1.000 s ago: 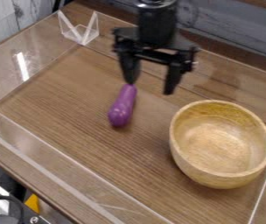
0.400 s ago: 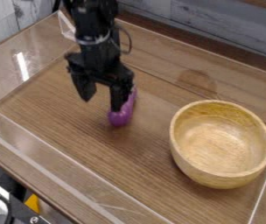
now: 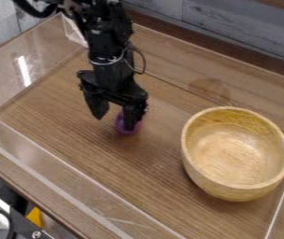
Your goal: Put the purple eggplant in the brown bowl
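Observation:
The purple eggplant (image 3: pixel 128 126) lies on the wooden tabletop left of centre, mostly hidden by my gripper; only its lower purple end shows. My black gripper (image 3: pixel 116 114) hangs straight down over it, open, with its right finger in front of the eggplant and its left finger off to the left of it. Whether the fingers touch it cannot be made out. The brown bowl (image 3: pixel 237 152) sits empty on the right, well apart from the gripper.
Clear acrylic walls (image 3: pixel 33 56) fence the wooden tabletop (image 3: pixel 82 163) on the left, front and back. A grey wall runs along the back right. Bare wood lies between the eggplant and the bowl.
The gripper has swung from above and right of the eggplant to the left, then settled down over it, covering most of it. The eggplant and bowl have not moved.

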{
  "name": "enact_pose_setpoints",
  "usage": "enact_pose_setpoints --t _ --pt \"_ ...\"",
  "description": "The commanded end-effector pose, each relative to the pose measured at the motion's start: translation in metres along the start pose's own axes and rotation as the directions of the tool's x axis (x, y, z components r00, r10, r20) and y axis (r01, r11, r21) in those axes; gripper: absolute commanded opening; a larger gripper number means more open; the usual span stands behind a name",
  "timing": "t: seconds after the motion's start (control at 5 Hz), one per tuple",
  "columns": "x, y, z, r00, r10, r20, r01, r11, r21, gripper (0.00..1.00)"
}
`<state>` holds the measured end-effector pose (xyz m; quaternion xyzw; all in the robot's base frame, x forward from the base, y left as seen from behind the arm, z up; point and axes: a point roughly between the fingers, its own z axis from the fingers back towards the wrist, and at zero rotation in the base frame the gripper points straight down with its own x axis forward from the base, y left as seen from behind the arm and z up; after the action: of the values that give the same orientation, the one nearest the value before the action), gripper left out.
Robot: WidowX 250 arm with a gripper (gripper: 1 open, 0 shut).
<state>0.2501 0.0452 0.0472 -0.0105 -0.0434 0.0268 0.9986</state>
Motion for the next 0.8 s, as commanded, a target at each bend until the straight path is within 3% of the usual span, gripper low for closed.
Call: enact_pose_setpoints --t 0.0,0.2,0.4,0.6 --pt "0.020 0.000 0.008 0.998 0.037 0.058 -0.038 0.999 0.012 1.00" --pt "0.026 0.002 -0.008 0.998 0.036 0.057 -0.037 0.999 0.014 1.00" --pt "0.031 0.004 -0.018 0.998 0.035 0.058 -0.036 0.999 0.015 0.00" --pt "0.030 -0.002 -0.010 0.998 0.036 0.044 -0.037 0.999 0.010 0.00"
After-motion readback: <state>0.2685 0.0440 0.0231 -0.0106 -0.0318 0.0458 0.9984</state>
